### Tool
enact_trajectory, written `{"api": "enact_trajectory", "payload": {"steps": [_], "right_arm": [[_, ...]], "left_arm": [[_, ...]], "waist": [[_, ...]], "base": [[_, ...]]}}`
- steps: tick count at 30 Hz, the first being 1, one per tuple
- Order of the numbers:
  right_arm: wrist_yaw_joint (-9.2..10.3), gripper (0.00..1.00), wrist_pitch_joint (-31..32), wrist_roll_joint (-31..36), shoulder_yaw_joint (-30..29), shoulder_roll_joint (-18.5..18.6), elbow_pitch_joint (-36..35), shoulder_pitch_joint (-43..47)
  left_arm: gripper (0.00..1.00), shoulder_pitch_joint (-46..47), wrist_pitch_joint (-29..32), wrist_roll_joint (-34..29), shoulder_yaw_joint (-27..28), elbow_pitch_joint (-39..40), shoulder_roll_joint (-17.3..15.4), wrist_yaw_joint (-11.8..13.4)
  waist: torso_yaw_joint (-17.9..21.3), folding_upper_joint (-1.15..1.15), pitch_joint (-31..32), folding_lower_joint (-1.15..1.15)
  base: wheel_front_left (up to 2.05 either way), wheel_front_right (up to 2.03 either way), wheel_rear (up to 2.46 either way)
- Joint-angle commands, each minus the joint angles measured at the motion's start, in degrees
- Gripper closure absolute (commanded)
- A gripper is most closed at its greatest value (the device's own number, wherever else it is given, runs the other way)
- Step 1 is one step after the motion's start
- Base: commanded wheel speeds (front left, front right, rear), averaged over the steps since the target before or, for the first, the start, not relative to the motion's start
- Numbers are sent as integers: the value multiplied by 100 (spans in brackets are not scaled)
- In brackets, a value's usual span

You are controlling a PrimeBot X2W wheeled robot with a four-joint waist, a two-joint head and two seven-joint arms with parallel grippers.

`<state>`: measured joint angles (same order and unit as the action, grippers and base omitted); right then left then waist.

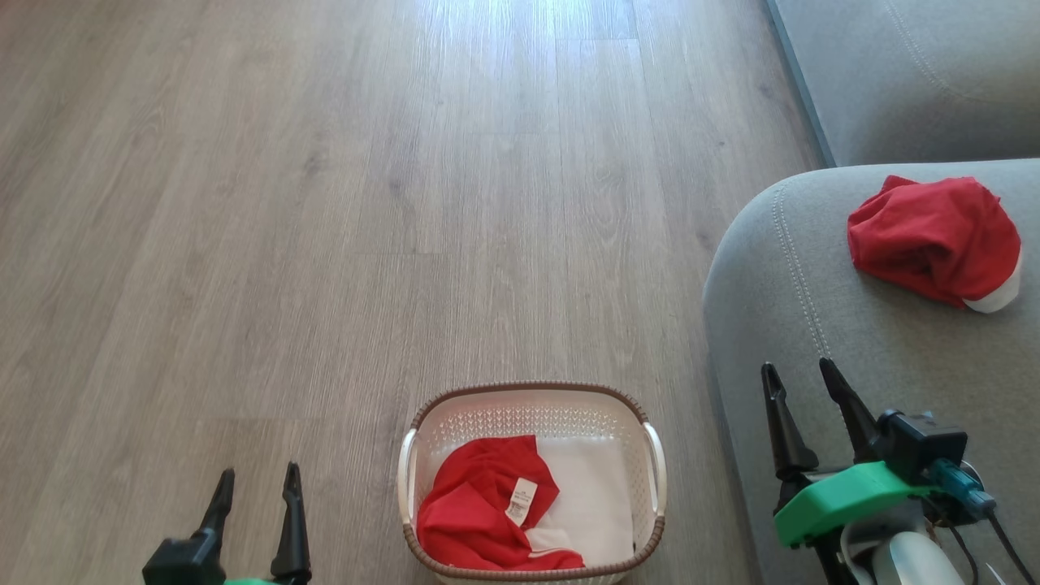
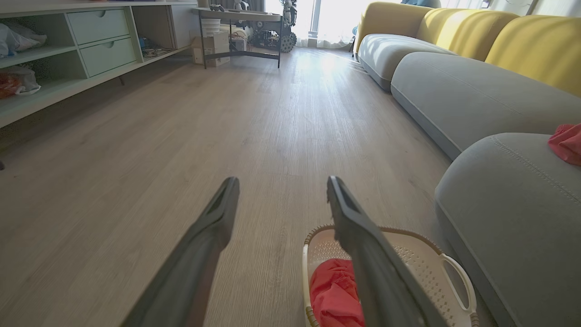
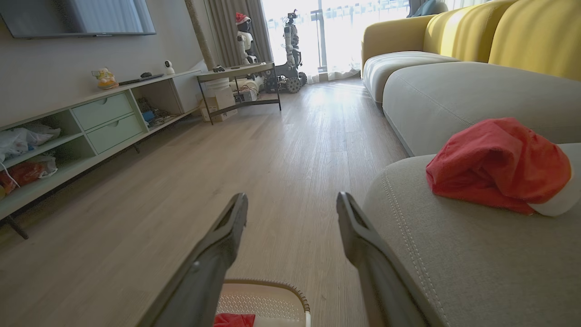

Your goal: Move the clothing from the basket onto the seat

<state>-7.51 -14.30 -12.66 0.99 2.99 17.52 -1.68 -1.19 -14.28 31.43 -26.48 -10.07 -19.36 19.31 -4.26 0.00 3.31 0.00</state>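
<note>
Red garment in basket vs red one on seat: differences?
The basket garment lies spread low, white label showing; the seat garment is bunched in a mound, no label visible. The basket garment sits within the basket; the seat garment on the open seat. Both red with white trim.

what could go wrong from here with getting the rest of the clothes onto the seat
The red garment lies over the white cloth in the basket, so one pinch may lift both together or drag the light basket along. The seat has a rounded edge, so a piece dropped close to it might slide off to the floor.
</note>
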Motion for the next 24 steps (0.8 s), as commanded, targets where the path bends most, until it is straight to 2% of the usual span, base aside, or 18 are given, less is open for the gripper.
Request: {"api": "enact_trajectory", "payload": {"steps": [1,24], "right_arm": [[2,0,-40,-31,154,-11,-187,-114],[2,0,-50,29,8,-11,-232,-129]], "left_arm": [[0,153,-72,-60,286,132,-57,-17],[0,290,-33,-122,205,-162,70,-179]], "waist": [[0,0,4,0],[-2,0,-196,0]], "base": [[0,0,0],[0,0,0]]}}
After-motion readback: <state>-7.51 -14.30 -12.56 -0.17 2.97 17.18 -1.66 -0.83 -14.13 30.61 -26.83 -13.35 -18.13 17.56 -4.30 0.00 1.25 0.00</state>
